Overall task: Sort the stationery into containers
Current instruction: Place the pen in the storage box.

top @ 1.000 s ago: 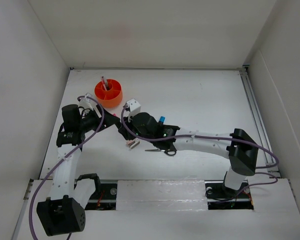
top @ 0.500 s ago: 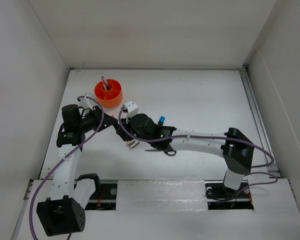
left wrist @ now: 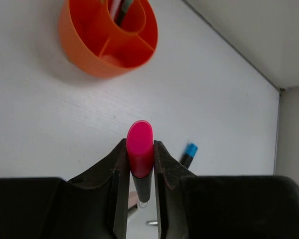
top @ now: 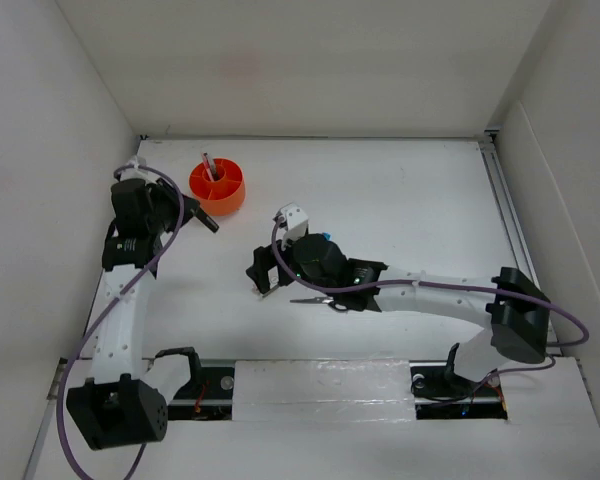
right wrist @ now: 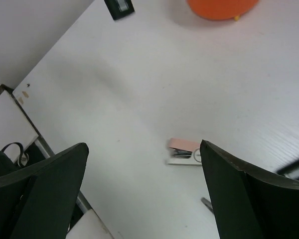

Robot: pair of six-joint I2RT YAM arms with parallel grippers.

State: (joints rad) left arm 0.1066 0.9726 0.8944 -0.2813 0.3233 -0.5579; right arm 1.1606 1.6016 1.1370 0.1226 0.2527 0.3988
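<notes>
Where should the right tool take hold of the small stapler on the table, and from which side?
Across the stapler's two long sides at mid-body, coming straight down. It lies flat on the table with bare surface along both long sides, and the open right tool hangs above it. The scissors lie near one end, so probably not endwise.

Top external: high and behind, looking down over whole tabletop (top: 400, 200). Left wrist: higher, facing orange tub (left wrist: 79, 50). Right wrist: lower, tilted down at stapler (right wrist: 183, 151). Shared by all three: orange tub, stapler.
</notes>
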